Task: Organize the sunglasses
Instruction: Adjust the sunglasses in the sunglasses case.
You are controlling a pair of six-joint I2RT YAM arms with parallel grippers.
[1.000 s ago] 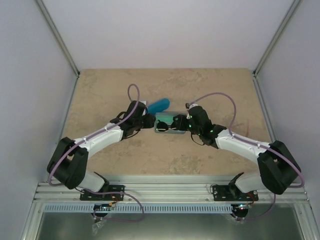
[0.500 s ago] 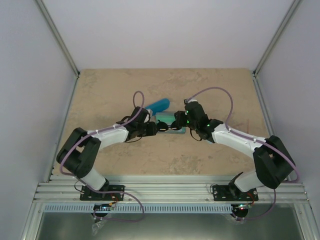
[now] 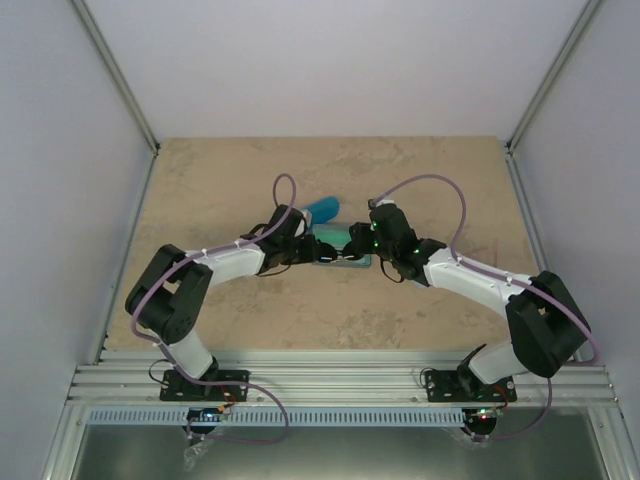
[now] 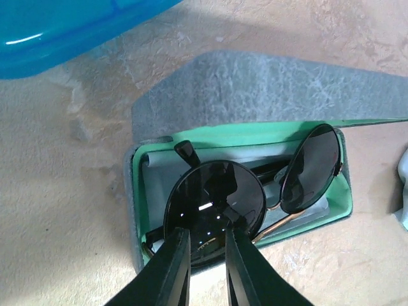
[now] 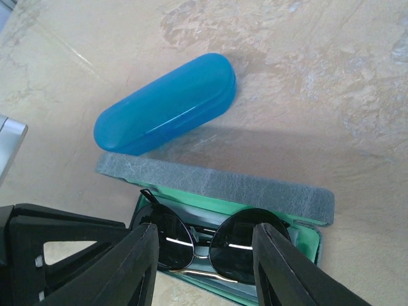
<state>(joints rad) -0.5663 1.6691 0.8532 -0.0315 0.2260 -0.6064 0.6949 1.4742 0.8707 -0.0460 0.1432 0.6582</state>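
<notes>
Left gripper (image 4: 207, 241): jaws nearly together, straddling the lower rim of one lens of the wire-framed sunglasses (image 4: 217, 201). Whether they clamp it cannot be told. Right gripper (image 5: 205, 233): jaws wide apart, poised over the same pair. The sunglasses lie inside the open grey-blue case (image 4: 255, 89), which is green-lined and rests on the tabletop (image 5: 319, 76). The blue oval case (image 5: 166, 105), closed, lies just behind it.

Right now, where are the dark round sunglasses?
In the left wrist view, the sunglasses sit in the open grey case with green lining, mid-table, just in front of the blue case.
</notes>
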